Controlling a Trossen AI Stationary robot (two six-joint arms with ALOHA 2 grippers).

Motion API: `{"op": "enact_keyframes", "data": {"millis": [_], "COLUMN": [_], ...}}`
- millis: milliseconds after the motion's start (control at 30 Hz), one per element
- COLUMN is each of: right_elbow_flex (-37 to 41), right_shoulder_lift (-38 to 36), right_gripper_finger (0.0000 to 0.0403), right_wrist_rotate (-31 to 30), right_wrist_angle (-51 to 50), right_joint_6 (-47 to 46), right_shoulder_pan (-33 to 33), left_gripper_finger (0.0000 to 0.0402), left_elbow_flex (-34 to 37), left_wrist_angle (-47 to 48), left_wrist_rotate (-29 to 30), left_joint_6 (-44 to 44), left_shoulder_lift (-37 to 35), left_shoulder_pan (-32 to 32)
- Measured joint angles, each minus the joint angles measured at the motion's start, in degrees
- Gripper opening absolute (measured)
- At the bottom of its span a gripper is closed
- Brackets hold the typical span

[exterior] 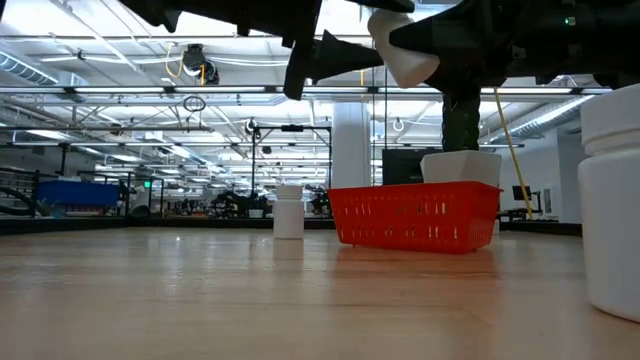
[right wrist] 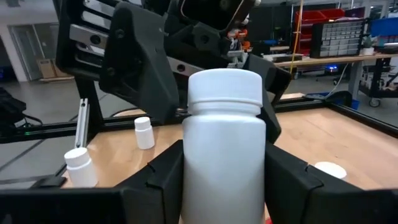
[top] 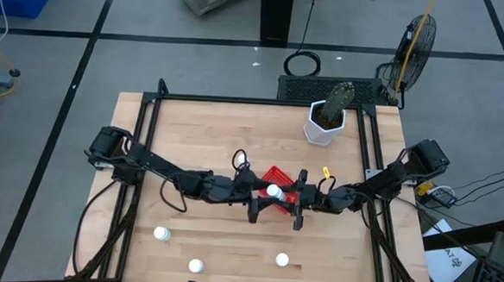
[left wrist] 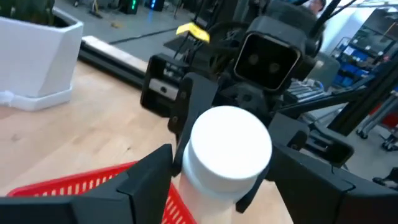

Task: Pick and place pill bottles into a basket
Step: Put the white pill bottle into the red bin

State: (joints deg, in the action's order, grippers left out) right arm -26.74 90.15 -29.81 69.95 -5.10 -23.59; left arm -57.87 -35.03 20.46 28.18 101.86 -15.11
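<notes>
One white pill bottle (top: pixel 273 191) hangs in the air over the red mesh basket (top: pixel 278 177), between my two grippers. My left gripper (top: pixel 260 194) reaches in from the table's left and my right gripper (top: pixel 289 197) from its right; only the right one is shut on this bottle. The basket stands on the table at mid-table and also shows in the low view (exterior: pixel 415 215). Three more white bottles stand on their bases near the table's near edge (top: pixel 161 234) (top: pixel 195 265) (top: pixel 282 260). My left gripper has the bottle between its two open fingers and is closing, but does not grip it yet. The fingers come about level from the table's left. The cap (left wrist: pixel 230 146) faces back toward the wrist. The bottle is lifted clear above the basket. My right gripper pinches the bottle's body (right wrist: pixel 189 171) between its two fingers, below the cap (right wrist: pixel 224 90). The fingers come about level from the table's right and lie across the bottle. The bottle is clear of the basket and the table.
A white pot with a green plant (top: pixel 325 123) stands at the table's far right, behind the basket. Black frame rails run along the table's left (top: pixel 139 152) and right (top: pixel 374 156) sides.
</notes>
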Motion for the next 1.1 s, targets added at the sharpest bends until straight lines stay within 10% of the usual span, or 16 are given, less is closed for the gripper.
{"op": "enact_keyframes", "data": {"millis": [433,1100], "right_elbow_flex": [0.01,4.69], "right_shoulder_lift": [-0.02,-5.56], "right_gripper_finger": [0.0158,0.0220], "right_wrist_rotate": [-0.51,-8.55], "right_wrist_angle": [-1.32,-2.64], "right_joint_6": [-0.86,5.38], "right_shoulder_pan": [0.00,-5.88], "left_gripper_finger": [0.0172,0.0161], "left_elbow_flex": [0.02,-0.05], "left_wrist_angle": [0.26,0.10], "left_wrist_rotate": [0.13,0.14], "left_joint_6": [0.05,0.42], "left_shoulder_lift": [0.00,-0.46], "left_shoulder_pan": [0.42,1.25]}}
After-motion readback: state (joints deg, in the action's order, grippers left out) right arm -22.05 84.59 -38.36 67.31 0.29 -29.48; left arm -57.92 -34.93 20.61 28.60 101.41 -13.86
